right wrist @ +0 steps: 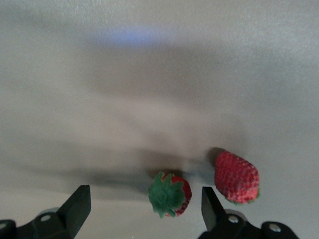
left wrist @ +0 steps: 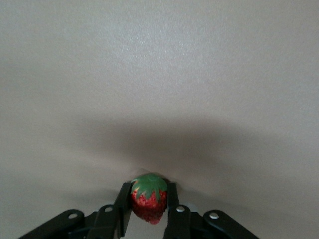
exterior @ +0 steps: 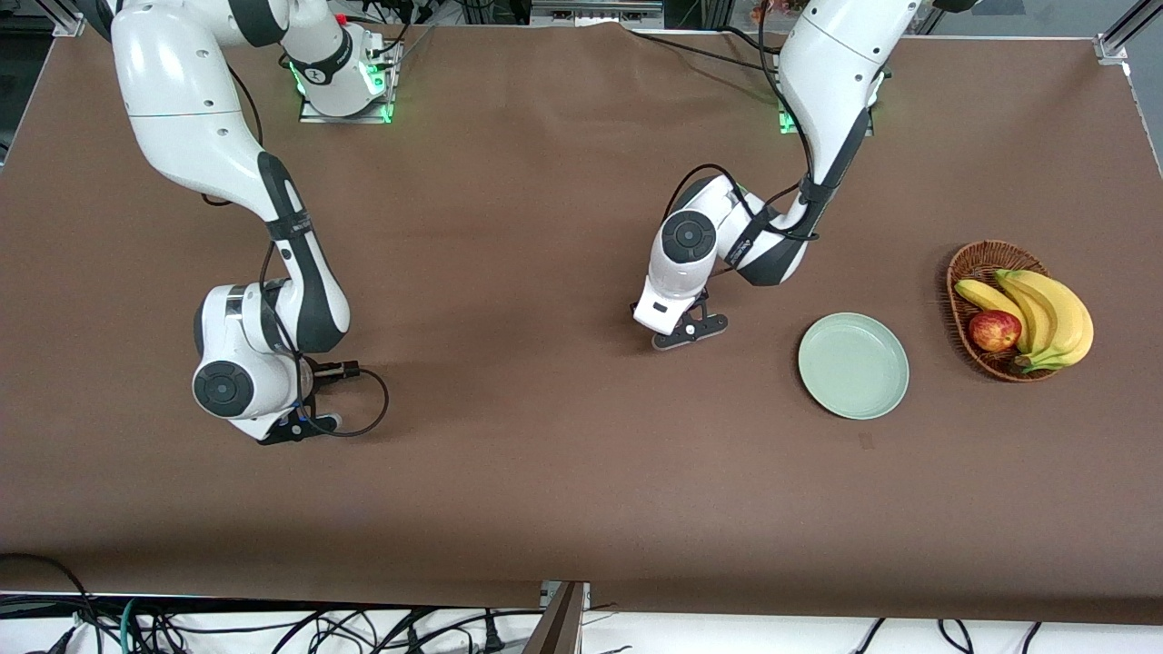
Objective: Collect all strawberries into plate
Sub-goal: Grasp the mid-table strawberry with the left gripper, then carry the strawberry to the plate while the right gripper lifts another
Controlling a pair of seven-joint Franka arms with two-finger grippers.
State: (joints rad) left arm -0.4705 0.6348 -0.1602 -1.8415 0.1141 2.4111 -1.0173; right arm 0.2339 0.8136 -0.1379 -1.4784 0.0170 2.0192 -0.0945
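Observation:
My left gripper is low over the brown cloth, toward the right arm's end from the mint-green plate. In the left wrist view the gripper is shut on a small red strawberry with a green top. My right gripper is low over the cloth near the right arm's end. In the right wrist view it is open, with a second strawberry lying between its fingers. A third strawberry lies just outside one finger. No strawberry shows in the front view. The plate holds nothing.
A brown wicker basket with bananas and a red apple stands beside the plate at the left arm's end. Cables hang below the table's front edge.

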